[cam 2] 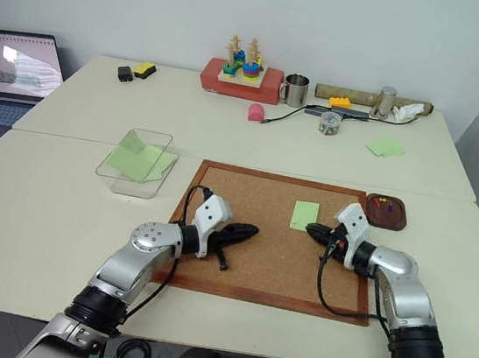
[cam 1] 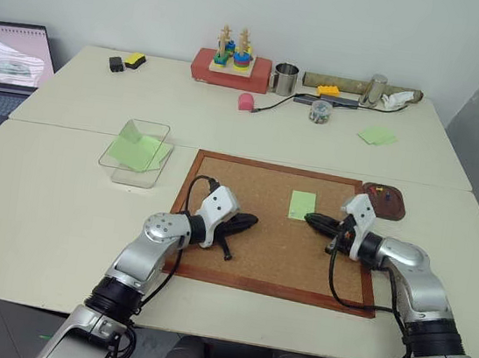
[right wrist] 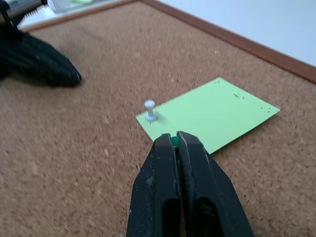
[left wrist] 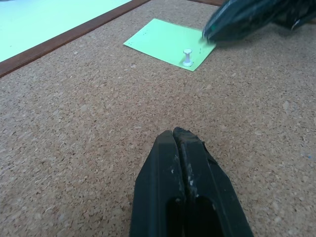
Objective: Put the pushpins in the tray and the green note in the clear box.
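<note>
A few pins [cam 1: 384, 194] already lie in the tray [cam 1: 394, 212], just behind the right gripper [right wrist: 174, 140], which is pinched on a green pin. One white pin [right wrist: 150, 110] beside it pegs the green note [right wrist: 210, 115]. Well off, the clear box [cam 1: 137, 152] waits. The left gripper [left wrist: 177, 136] is closed, empty.

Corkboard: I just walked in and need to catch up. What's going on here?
The right gripper is shut at the edge of the green note on the corkboard, pinching what looks like a green pin. A white pin stands in the note. The left gripper rests shut on the board.
</note>
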You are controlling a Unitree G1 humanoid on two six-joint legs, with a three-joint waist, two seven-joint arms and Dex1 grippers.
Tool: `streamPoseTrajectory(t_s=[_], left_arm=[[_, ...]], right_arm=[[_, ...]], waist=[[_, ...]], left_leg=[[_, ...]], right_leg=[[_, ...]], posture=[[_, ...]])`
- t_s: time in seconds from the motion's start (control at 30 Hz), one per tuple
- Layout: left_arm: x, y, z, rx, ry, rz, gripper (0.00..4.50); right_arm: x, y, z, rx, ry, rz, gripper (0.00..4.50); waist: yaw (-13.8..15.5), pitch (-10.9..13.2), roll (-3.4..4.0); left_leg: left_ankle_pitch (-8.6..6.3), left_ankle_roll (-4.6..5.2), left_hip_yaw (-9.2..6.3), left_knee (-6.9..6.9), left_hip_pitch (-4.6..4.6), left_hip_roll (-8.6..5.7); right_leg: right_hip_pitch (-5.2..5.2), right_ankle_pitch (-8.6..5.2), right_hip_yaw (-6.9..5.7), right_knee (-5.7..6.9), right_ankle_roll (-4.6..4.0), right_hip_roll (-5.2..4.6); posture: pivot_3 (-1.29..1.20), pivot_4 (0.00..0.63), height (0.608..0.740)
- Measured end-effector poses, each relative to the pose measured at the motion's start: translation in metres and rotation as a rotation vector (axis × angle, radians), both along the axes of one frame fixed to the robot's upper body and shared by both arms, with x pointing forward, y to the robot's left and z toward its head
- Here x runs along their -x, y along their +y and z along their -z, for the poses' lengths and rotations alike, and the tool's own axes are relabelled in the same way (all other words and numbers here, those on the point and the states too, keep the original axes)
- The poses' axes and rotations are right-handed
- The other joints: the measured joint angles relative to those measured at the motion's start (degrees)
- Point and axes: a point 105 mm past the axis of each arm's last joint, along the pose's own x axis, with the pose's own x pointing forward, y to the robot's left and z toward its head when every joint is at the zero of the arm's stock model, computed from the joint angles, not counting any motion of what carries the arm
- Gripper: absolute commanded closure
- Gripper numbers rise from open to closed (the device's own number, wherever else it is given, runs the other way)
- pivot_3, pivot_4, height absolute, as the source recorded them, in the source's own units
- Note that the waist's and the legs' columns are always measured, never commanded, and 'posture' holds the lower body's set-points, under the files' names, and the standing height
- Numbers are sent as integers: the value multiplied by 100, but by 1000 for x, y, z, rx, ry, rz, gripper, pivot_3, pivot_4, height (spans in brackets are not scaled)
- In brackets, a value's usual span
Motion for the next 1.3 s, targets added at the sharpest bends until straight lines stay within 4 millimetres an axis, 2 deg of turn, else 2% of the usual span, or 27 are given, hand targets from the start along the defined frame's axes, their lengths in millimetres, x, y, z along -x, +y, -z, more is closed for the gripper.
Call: streamPoseTrajectory(t_s=[0.13, 0.37, 0.5, 0.57, 0.73, 0.8, 0.97, 1.0, 1.3], left_arm=[[0, 0, 1, -1, 2, 1, 4500], [1, 0, 2, -1, 5, 0, 4500], [1, -1, 2, -2, 5, 1, 4500], [1, -1, 2, -2, 4, 2, 4500], [1, -1, 2, -4, 3, 2, 4500], [1, -2, 2, -5, -2, 6, 4500], [1, -3, 2, -10, -7, 10, 4500], [1, -3, 2, -10, -7, 10, 4500], [1, -3, 3, -12, -8, 10, 4500]], right_arm=[[0, 0, -18, -31, -38, -9, 4425], [0, -2, -23, -38, -32, -6, 4425], [-15, -29, -42, -1, -101, 117, 4425], [-24, -47, -43, 47, -114, 198, 4425], [-51, -111, -29, 217, -111, 531, 4425], [-57, -130, -25, 260, -102, 634, 4425], [-57, -143, -5, 285, -34, 701, 4425], [-57, -145, -2, 292, -22, 709, 4022], [-59, -148, -1, 285, -13, 723, 2227]], waist=[[0, 0, 0], [2, 0, 0], [5, 0, 0], [6, 0, 0], [8, -1, 3], [7, -1, 3], [3, -1, 3], [2, -1, 3], [0, -1, 3]], left_leg=[[0, 0, -4, -6, 1, 2], [0, 0, -4, -11, -1, 1], [0, 0, -2, -11, -1, 0], [0, 0, -1, -11, 0, -1], [0, 0, 5, -15, 1, -3], [0, 1, 5, -15, 2, -2], [0, 1, 6, -15, 1, -3], [0, 1, 6, -15, 1, -4], [0, 1, 5, -15, 1, -3]], right_leg=[[10, 2, -6, -23, 3, 1], [15, 5, -6, -37, 6, -1], [16, 5, -6, -41, 7, -2], [16, 5, -6, -42, 7, -2], [15, 7, 0, -42, 7, -4], [17, 7, -1, -44, 7, -4], [18, 7, 1, -44, 7, -4], [18, 7, 1, -44, 8, -4], [18, 7, 1, -44, 8, -4]], posture=[[0, 150, 740], [0, 150, 740], [0, 150, 740], [0, 150, 740], [0, 150, 740], [0, 150, 740], [0, 150, 740], [0, 150, 740], [0, 150, 740]])
